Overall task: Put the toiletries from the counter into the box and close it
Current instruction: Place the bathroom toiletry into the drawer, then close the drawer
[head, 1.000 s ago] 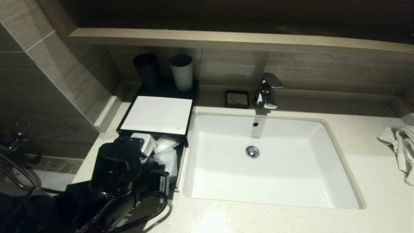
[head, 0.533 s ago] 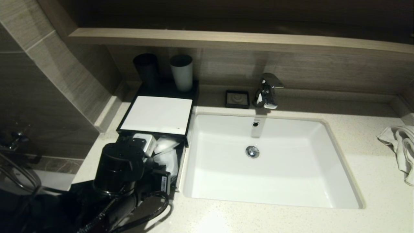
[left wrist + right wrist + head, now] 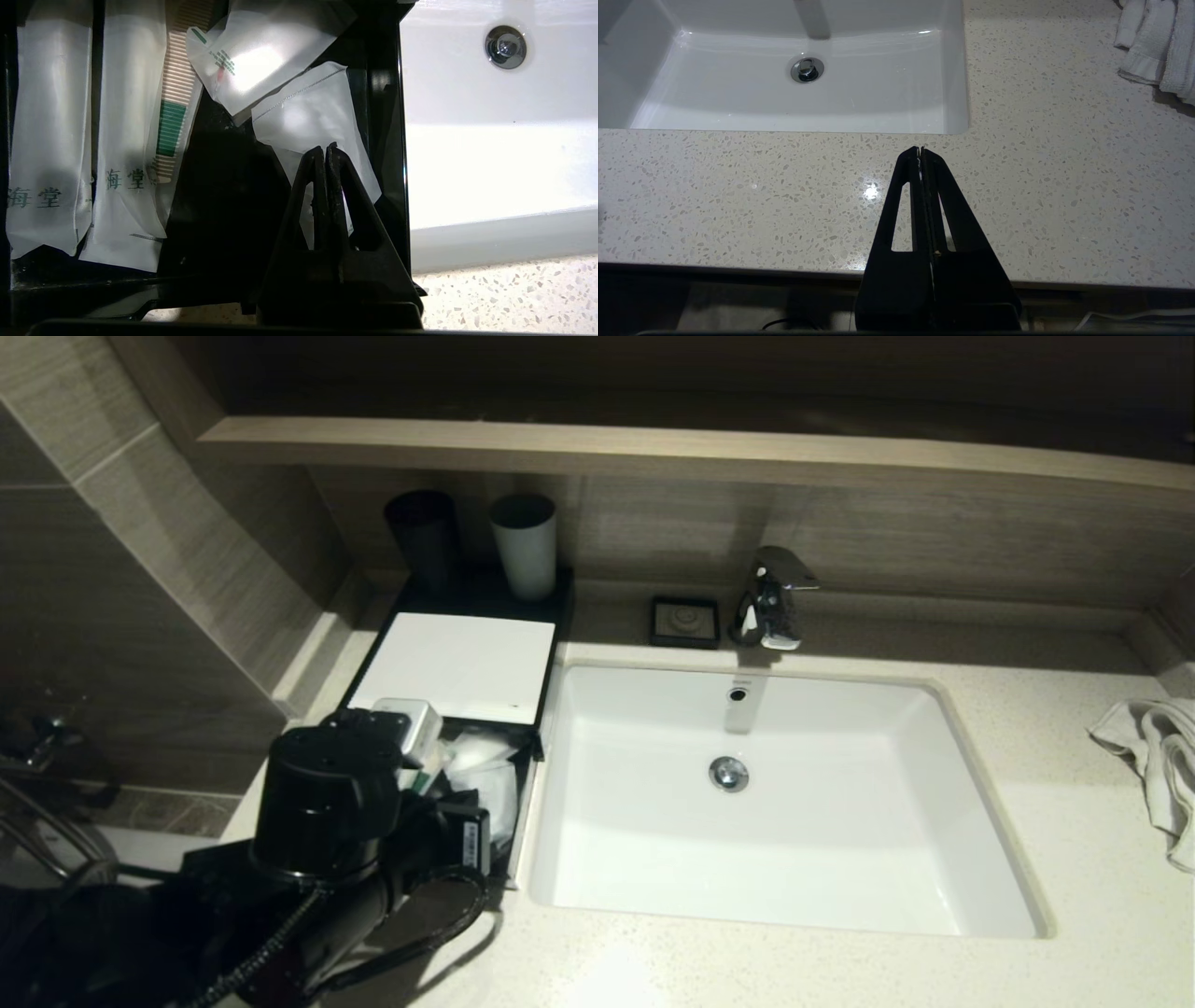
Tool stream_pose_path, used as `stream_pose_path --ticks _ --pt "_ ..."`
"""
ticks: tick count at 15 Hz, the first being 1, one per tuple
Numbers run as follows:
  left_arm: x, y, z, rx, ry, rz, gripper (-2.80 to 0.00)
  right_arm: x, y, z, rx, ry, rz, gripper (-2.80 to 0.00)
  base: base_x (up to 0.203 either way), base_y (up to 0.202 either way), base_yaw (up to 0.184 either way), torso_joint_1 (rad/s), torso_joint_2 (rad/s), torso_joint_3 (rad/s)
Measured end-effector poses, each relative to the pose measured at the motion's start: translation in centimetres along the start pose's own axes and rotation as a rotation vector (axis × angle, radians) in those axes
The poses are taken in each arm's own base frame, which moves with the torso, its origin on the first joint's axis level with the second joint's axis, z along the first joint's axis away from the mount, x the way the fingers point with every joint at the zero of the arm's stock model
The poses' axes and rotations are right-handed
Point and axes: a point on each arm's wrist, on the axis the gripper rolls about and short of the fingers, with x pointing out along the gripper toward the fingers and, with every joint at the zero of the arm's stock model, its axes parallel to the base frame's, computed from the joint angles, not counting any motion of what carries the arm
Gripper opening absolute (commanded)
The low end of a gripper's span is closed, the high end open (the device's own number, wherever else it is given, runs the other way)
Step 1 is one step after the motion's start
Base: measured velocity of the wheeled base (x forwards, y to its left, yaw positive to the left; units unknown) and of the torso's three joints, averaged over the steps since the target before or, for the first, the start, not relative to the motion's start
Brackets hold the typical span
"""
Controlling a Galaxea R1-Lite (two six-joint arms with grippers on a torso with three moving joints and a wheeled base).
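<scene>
The black box (image 3: 455, 665) with a white top stands left of the sink, its drawer (image 3: 520, 807) pulled out. The toiletries lie inside the drawer: two long packets (image 3: 49, 140) (image 3: 128, 154), one over a comb with a green band, and two small packets (image 3: 261, 51) (image 3: 308, 112). My left gripper (image 3: 325, 148) hovers shut over the drawer's front part, above the nearer small packet, with nothing between its fingers. In the head view my left wrist (image 3: 322, 793) hides most of the drawer. My right gripper (image 3: 920, 149) is shut and empty, parked above the counter (image 3: 738, 196) near its front edge.
The white sink basin (image 3: 934, 859) lies right beside the drawer. A dark cup (image 3: 425, 537) and a grey cup (image 3: 525, 546) stand on the back of the box's top. A small black dish (image 3: 685, 621) and the tap (image 3: 770, 597) are at the back. A white towel (image 3: 1162, 756) lies at far right.
My left arm has shifted a little up and toward the box over the open drawer. The drawer, the packets and the right arm have not moved.
</scene>
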Motion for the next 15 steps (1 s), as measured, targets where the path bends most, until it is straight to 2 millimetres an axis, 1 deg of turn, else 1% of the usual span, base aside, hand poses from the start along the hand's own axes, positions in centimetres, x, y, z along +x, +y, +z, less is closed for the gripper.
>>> stream_pose_path --ticks 3,7,11,15 --pt "-1.1 0.4 0.3 0.007 0.01 0.004 -2.8 0.0 0.0 0.0 0.0 0.0 0.0 -2.8 0.0 0.0 0.0 0.0 0.0 0.0" --pt "-3.2 1.2 0.3 0.018 0.054 0.009 -2.8 0.0 0.0 0.0 0.0 0.0 0.0 -2.8 0.0 0.0 0.0 0.0 0.0 0.0" --pt "-4.8 2.0 -0.7 0.033 0.099 0.015 -2.8 0.0 0.0 0.0 0.0 0.0 0.0 -2.8 0.0 0.0 0.0 0.0 0.0 0.0" --pt "-6.0 2.6 -2.5 0.057 0.144 0.011 -2.8 0.0 0.0 0.0 0.0 0.0 0.0 -2.8 0.0 0.0 0.0 0.0 0.0 0.0"
